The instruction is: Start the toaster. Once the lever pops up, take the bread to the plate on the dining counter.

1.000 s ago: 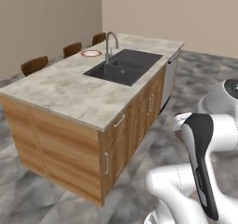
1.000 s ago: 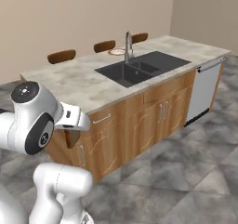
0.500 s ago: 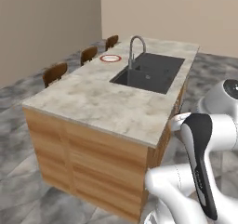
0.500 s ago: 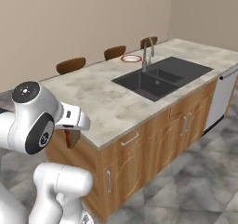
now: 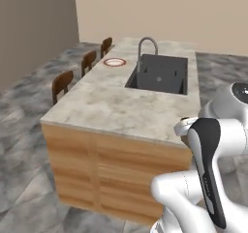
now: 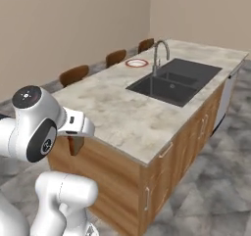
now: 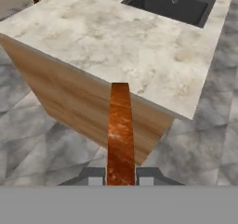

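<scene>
My gripper [image 7: 121, 176] is shut on the bread [image 7: 120, 130], a brown slice with a darker crust, seen edge-on and standing up between the finger tips. It hangs off the near corner of the dining counter [image 7: 116, 42], over the floor. In the right base view the hand [image 6: 77, 125] carries the dark slice [image 6: 74, 145] in front of the wooden counter end. The red-rimmed white plate [image 5: 115, 62] [image 6: 137, 62] sits on the far part of the marbled top [image 5: 111, 106], left of the faucet. The toaster is out of view.
A dark sink [image 5: 160, 75] [image 6: 171, 78] with a tall faucet [image 5: 145, 48] [image 6: 159, 54] is set into the island. Three wooden chairs [image 5: 62, 83] [image 6: 73, 75] line its far-left side. Grey stone floor [image 5: 24, 169] surrounds the island; beige walls stand behind.
The whole picture has shifted: the base has driven round toward the island's short end, which now stands closer. The slice stays gripped.
</scene>
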